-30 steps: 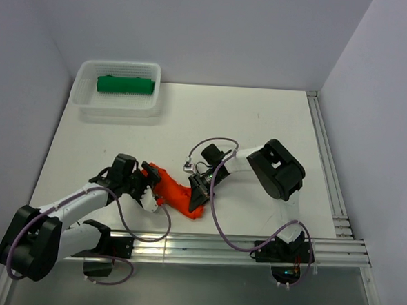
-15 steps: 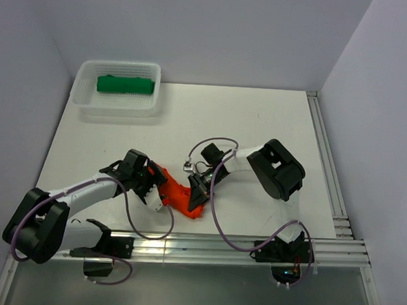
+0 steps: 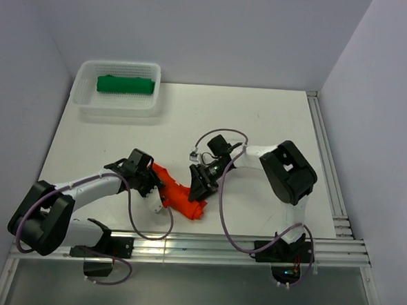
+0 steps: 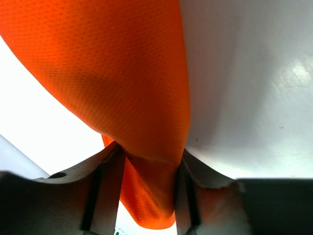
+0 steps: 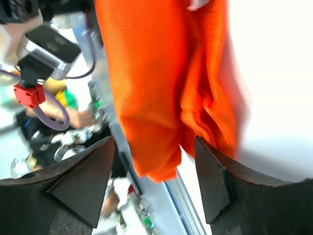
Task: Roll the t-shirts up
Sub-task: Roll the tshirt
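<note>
Right pincer [image 5: 154,142] sprang wide off orange t-shirt [image 3: 180,198]; left pincer [image 4: 149,161] closed, pinching its end; green t-shirt [image 3: 125,85] lies rolled in basket [image 3: 82,97]; orange roll seemingly near done.

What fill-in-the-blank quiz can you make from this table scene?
1. The green t-shirt lies rolled inside the white ____.
2. The left gripper pinches the other t-shirt, whose colour is ____.
3. The right gripper is ____, clamping nothing.
Missing words: basket; orange; open.
</note>
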### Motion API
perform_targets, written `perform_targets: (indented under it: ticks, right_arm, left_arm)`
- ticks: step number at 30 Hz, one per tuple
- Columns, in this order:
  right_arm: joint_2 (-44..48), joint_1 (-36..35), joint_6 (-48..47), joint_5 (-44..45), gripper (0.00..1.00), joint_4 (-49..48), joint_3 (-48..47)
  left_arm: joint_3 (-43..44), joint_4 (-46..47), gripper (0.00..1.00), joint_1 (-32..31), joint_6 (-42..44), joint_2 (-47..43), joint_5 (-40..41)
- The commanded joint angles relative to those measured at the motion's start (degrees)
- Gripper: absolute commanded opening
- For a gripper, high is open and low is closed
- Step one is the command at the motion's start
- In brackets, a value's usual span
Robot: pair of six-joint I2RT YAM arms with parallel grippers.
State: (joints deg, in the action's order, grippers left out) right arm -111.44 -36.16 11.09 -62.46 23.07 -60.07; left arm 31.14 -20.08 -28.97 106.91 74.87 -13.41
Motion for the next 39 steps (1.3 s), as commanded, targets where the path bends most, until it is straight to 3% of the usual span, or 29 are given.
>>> perform_targets:
  ticks: [1,2,6,14,18,19,21,23,30,37,39]
  right_arm:
    - [7.53,2.32,0.07,7.41,0.74,3.38,-1.71]
    - [8.94,2.41,0.59,12.83,0.75,4.08,-1.63]
    - [16.76,2.41,3.32,18.15,0.82,-0.39,3.81]
    - [37.41,0.57,8.24,35.63,0.9,-9.96,19.0]
    - [49.8,-5.04,11.14,47.92,0.96,-13.75,24.74]
    - [53.65,-9.23,11.14,55.87,0.98,-13.23,25.09]
    - [57.36,-15.91,9.66,62.07,1.0,-12.0,25.62]
    - [58.87,-20.07,9.04,70.84,1.0,-11.04,25.88]
    - [63.18,-35.37,5.7,83.44,1.0,-14.01,27.9]
    - [49.93,-50.48,1.83,102.42,1.0,-11.38,22.64]
    - [44.24,-52.94,0.43,103.85,1.0,-10.77,20.27]
  left_arm:
    - [-2.57,-10.42,0.45,-0.38,-1.7,3.08,-1.62]
    - [-1.79,-11.12,0.43,-0.38,-2.23,3.61,-1.79]
    - [1.55,-13.58,0.37,-0.38,-5.74,5.9,-3.72]
    - [8.76,-19.99,0.36,-0.38,-8.74,8.36,-6.54]
    - [11.93,-23.87,0.35,-0.38,-10.23,11.43,-6.63]
    - [12.19,-23.96,0.35,-0.38,-10.41,11.96,-6.46]
    - [12.37,-24.13,0.35,-0.38,-10.23,12.4,-6.19]
    - [13.16,-25.01,0.35,-0.38,-10.41,13.54,-6.54]
    - [16.77,-29.14,0.34,-0.38,-9.36,17.06,-8.3]
    - [21.68,-34.85,0.34,-0.38,-10.5,20.22,-9.53]
    - [21.34,-34.33,0.34,-0.38,-10.32,20.23,-9.27]
